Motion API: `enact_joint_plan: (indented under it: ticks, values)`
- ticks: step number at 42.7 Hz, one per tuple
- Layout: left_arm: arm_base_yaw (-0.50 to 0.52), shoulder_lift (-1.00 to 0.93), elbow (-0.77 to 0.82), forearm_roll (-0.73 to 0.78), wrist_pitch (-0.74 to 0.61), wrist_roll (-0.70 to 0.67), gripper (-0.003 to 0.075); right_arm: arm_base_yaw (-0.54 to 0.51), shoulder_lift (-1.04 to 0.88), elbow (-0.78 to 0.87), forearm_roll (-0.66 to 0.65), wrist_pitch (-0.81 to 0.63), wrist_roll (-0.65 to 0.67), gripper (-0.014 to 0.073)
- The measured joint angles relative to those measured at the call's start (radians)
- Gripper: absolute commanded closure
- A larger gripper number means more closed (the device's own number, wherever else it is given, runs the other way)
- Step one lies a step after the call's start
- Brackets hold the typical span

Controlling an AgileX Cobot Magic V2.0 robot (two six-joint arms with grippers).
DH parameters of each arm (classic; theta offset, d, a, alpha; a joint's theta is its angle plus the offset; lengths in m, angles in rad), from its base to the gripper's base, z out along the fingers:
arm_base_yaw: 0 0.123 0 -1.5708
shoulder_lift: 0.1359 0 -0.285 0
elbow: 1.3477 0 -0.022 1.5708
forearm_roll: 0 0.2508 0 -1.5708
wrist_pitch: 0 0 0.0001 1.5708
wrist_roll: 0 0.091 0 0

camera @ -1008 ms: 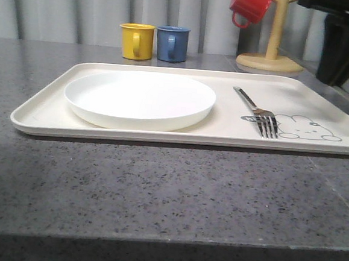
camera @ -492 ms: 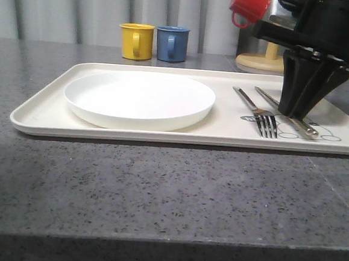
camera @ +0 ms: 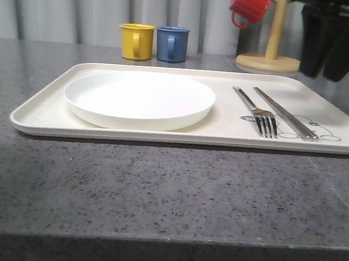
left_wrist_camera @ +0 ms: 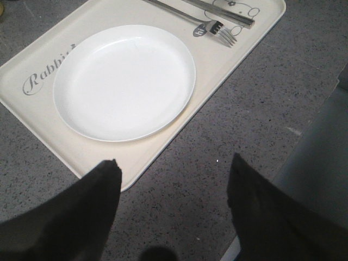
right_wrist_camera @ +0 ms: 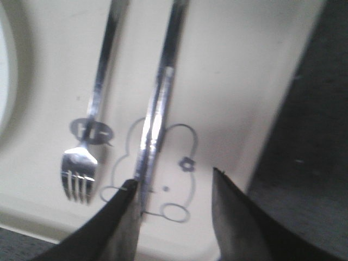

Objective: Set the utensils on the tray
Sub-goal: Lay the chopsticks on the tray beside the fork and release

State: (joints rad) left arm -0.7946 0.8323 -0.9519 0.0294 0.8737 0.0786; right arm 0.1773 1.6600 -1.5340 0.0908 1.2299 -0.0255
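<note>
Front view, right gripper [camera: 331,43]: raised above the far right corner of the tray, two dark fingers pointing down with a gap between them, nothing held.
Right wrist view, right gripper [right_wrist_camera: 174,217]: fingers spread, hovering over the knife's near end and the rabbit drawing [right_wrist_camera: 163,174]; the picture is blurred, so whether one finger brushes the knife is hard to say.
Left gripper [left_wrist_camera: 171,215]: jaws wide apart and empty, held above the grey table [left_wrist_camera: 228,136] just off the tray's near rim.
Tray [camera: 42,117]: cream, rectangular, flat on the table; "Rabbit" script [left_wrist_camera: 46,73] beside the plate.
Tray contents: one round white plate [camera: 139,99] on the left half; one fork [camera: 257,111] and one knife [camera: 285,112] on the right half.
Utensils: two in sight, lying side by side, nearly parallel, close but apart; fork tines toward the near rim, knife lying across the rabbit drawing.
Mugs: one yellow mug [camera: 137,41] and one blue mug [camera: 172,43] standing together behind the tray; one red mug [camera: 251,6] hanging on the wooden mug stand [camera: 271,53].
</note>
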Motion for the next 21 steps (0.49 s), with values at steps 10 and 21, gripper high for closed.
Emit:
enact_joint_plan:
  ticks: [10, 21]
  values:
    - [0.0, 0.0, 0.0, 0.0, 0.0, 0.0, 0.0303, -0.174, -0.053, 0.004, -0.106, 0.007, -0.037, 0.0252]
    - [0.0, 0.0, 0.0, 0.0, 0.0, 0.0, 0.0303, -0.374, 0.001, 0.013, -0.117, 0.007, -0.113, 0.0252]
